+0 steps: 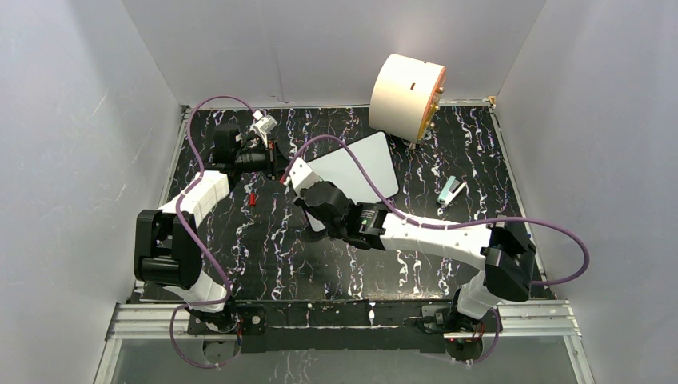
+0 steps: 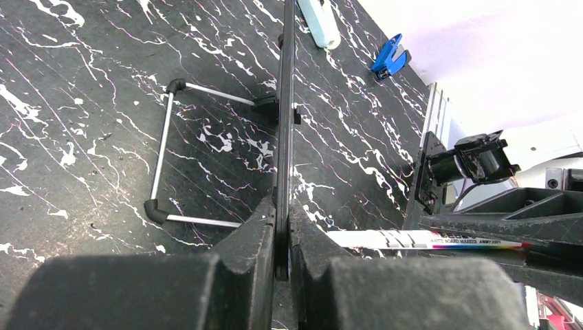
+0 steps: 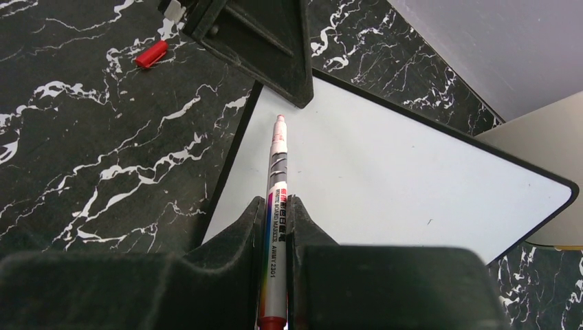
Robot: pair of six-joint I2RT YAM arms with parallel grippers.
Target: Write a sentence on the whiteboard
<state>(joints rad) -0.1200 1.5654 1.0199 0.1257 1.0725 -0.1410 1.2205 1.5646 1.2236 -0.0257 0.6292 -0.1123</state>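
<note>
In the right gripper (image 3: pixel 278 203), the marker (image 3: pixel 276 158) is pinched. The whiteboard (image 3: pixel 399 179), clamped by the left gripper (image 2: pixel 282 214), may be dislodged by pressure.

The whiteboard (image 1: pixel 364 164) on the table (image 1: pixel 320 272), cylinder (image 1: pixel 404 96) behind it, marker cap (image 1: pixel 253 198) to its left.

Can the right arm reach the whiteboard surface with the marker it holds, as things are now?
Probably yes. The bare tip of the marker is over the blank whiteboard with nothing between; the jaws of the left arm clamp only its edge.
</note>
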